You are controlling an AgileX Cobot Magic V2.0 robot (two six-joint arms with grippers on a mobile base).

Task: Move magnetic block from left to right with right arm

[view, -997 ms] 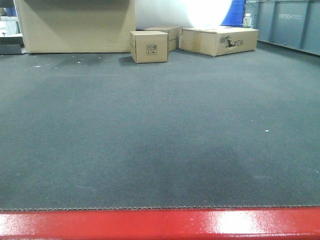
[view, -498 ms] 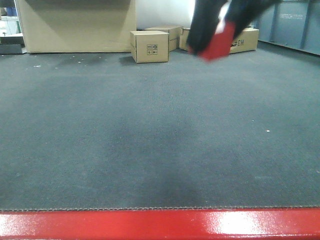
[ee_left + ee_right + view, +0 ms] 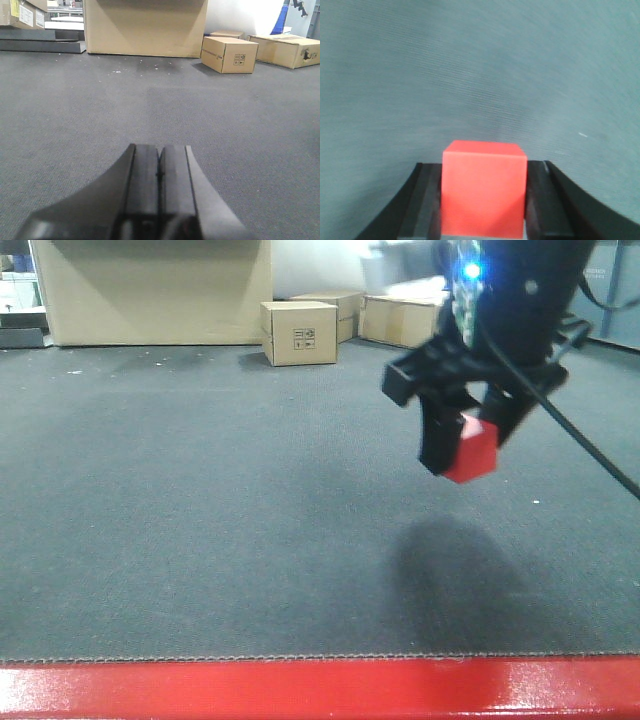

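Observation:
The magnetic block [image 3: 472, 450] is a small red cube held in the air above the dark carpet, right of centre in the front view. My right gripper [image 3: 468, 445] is shut on it, one black finger on each side, and the right arm [image 3: 520, 300] comes down from the top right with a blue light lit. In the right wrist view the magnetic block [image 3: 484, 187] fills the space between both fingers of the right gripper [image 3: 484, 200]. My left gripper [image 3: 160, 165] is held level, well above the carpet, its two pads pressed together with nothing between them.
Brown cardboard boxes stand at the back: a small one [image 3: 298, 333], a flat one [image 3: 400, 318] and a very large one [image 3: 150, 290]. A red edge [image 3: 320, 690] runs along the near border of the grey carpet [image 3: 200, 520]. A black cable [image 3: 590, 450] trails from the right arm.
The right arm has come into the front view from the top and dropped lower and to the right, carrying the red block down toward the carpet; its shadow now lies beneath it.

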